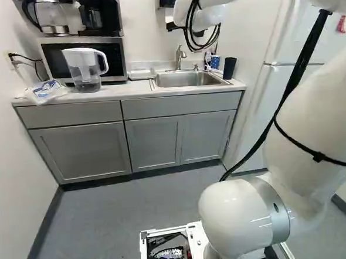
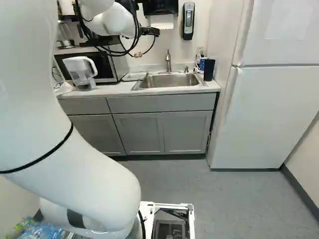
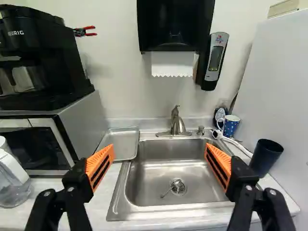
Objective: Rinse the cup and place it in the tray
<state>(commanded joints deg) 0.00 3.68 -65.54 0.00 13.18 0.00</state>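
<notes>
With black, orange-padded tool (image 3: pixel 160 149) spread empty, faced the steel sink (image 3: pixel 149 185); seemed at fetching step, needing to reach, beside it, dotted blue mug (image 3: pixel 231 127) or dark cylindrical tumbler (image 3: pixel 265 159), whichever was meant.

left base cam's looking ahead and down from behind, arm (image 1: pixel 314 138) around 4 o'clock; right one's doing same, arm around 8; both are sharing sink (image 2: pixel 169 80) near 12, well back; wrist cam's facing it closer
</notes>
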